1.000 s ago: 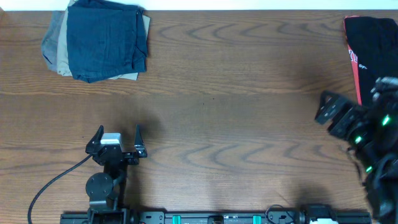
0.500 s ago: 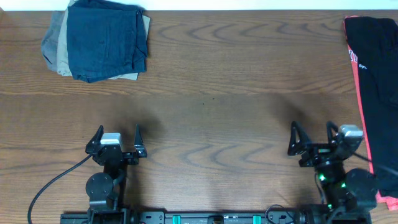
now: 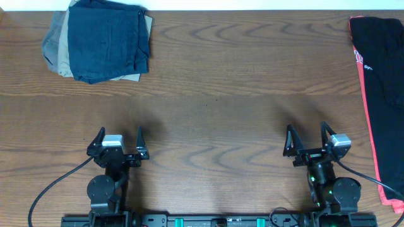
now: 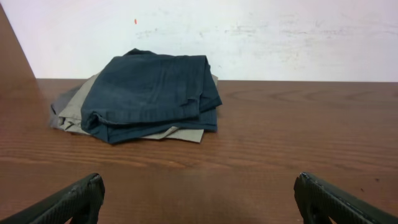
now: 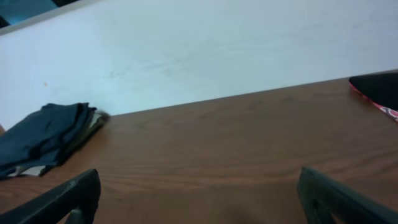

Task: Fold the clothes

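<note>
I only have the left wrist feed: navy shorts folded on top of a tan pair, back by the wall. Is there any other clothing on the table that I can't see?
Observer: Yes. A black garment with a red-pink side stripe lies along the right edge of the table, running out of the overhead frame.
Operator: Is the right arm on it?
Observer: No. The right gripper sits near the front edge with its jaws open and nothing between them. It is clear of the black garment and far from the navy shorts.
</note>
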Tool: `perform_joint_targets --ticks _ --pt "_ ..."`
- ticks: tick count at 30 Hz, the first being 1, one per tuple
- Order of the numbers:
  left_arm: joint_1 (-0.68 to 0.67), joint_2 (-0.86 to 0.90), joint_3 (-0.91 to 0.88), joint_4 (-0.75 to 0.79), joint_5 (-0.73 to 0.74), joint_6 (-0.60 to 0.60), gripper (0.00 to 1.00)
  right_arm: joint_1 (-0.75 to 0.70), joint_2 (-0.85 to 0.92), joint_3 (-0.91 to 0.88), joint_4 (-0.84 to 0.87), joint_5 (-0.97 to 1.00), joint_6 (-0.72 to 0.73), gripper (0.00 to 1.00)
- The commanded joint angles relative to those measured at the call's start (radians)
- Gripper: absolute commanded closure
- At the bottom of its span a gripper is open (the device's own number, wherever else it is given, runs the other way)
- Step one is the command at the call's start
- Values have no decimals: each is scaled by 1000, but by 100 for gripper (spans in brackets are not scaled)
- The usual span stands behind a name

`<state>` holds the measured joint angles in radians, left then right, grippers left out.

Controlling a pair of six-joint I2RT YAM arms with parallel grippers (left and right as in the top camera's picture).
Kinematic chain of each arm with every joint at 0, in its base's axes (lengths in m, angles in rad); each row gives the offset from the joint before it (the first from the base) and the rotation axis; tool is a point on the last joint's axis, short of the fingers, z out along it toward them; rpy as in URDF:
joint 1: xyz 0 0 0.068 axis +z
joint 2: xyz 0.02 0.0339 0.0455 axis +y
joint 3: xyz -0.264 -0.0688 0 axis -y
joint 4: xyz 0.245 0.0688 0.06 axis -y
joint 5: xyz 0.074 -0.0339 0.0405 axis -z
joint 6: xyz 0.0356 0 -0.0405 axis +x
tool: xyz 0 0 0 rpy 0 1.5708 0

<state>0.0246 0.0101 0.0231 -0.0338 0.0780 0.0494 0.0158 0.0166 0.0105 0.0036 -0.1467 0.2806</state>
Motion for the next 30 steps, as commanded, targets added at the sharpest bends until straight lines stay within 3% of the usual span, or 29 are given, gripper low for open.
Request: perform_joint_targets --ticks 1,8,14,21,30 --pt "5 -6 -19 -29 7 2 2 13 -12 -5 4 91 3 1" --pt "5 -6 -19 -29 7 2 2 13 -12 -5 -71 247 -9 1" --pt "5 -6 -19 -29 7 2 2 14 -12 -5 -68 248 -99 1" --pt "5 -6 -19 -29 7 2 2 14 -12 -5 -68 255 -303 1" --pt "5 -6 -19 -29 7 2 2 13 -12 -5 -72 222 -315 1"
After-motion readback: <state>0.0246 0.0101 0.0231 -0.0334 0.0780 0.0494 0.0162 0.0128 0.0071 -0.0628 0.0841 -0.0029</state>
